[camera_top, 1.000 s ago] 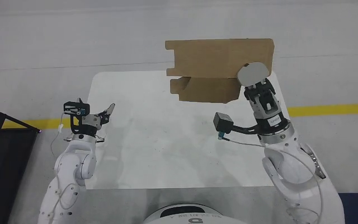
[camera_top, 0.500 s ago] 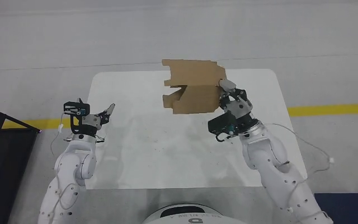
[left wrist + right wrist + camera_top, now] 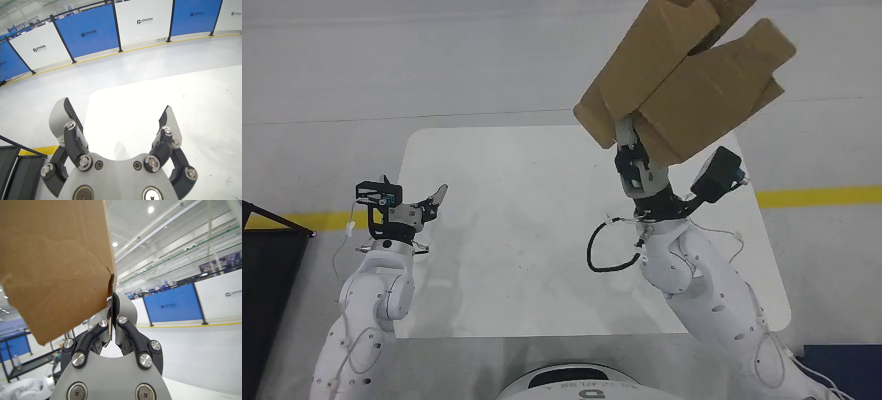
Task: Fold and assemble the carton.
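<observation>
The carton (image 3: 682, 85) is up in the air, off the table (image 3: 522, 250), out toward 1 o'clock from the table's middle. It is plain brown card, partly folded, with two stacked slabs of panel. In the top view its long axis runs on a slant from about 7 o'clock to 1 o'clock. The notched flap ends point away toward 1 o'clock and the low corner points back toward the robot.

The right gripper (image 3: 626, 135) has that low corner. Its jaws are pinched almost together on a single thin layer of card. In the right wrist view the card's edge (image 3: 111, 289) runs straight down between the ribbed pads (image 3: 116, 302), and the broad brown face of the carton (image 3: 56, 266) spreads above and to one side of them. A black cable (image 3: 600, 250) loops out beside that arm.

The left gripper (image 3: 427, 203) sits at 9 o'clock, at the table's edge, well apart from the carton. Its jaws are spread wide, and in the left wrist view (image 3: 117, 108) bare tabletop shows between the two fingers.

Blue and white fence panels (image 3: 90, 39) stand across the floor, and the nearer ones carry a small dark logo with a word beside it. A yellow line (image 3: 822, 195) runs along the floor at 3 o'clock.
</observation>
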Controlling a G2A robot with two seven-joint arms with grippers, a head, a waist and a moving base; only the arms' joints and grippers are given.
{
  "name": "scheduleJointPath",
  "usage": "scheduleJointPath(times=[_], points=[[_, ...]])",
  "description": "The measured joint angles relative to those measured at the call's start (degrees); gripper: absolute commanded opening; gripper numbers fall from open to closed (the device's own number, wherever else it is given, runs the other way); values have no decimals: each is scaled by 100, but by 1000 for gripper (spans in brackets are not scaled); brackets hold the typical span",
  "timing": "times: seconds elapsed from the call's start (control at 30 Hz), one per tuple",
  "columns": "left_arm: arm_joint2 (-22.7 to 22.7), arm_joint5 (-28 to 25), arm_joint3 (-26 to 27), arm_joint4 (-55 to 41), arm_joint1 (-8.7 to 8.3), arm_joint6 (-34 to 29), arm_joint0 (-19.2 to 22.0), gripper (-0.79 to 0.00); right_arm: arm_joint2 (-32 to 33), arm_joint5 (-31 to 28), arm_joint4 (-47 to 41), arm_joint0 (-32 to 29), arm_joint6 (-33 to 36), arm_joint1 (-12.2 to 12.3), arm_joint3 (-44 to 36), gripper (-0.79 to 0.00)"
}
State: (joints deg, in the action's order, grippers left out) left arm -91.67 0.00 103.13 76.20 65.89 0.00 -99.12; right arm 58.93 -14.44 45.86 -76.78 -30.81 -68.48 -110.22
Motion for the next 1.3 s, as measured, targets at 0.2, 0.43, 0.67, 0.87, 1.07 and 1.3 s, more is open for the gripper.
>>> scheduleJointPath(times=[0.2, 0.43, 0.67, 0.87, 1.07, 1.3], points=[[0, 0, 0, 0, 0, 0, 0, 0, -68, -575, -252, 152, -164, -74, 90, -785], [0, 0, 0, 0, 0, 0, 0, 0, -155, -936, -84, 258, -334, -150, 215, -785], [0, 0, 0, 0, 0, 0, 0, 0, -88, -663, 1669, 417, -184, -149, 349, -785], [0, 0, 0, 0, 0, 0, 0, 0, 155, 478, 4075, 304, 267, -82, 342, -785], [0, 0, 0, 0, 0, 0, 0, 0, 547, 2217, 6767, 56, 1771, -25, 344, -785], [0, 0, 0, 0, 0, 0, 0, 0, 1090, 3310, 10455, -243, 3725, 32, -21, -785]])
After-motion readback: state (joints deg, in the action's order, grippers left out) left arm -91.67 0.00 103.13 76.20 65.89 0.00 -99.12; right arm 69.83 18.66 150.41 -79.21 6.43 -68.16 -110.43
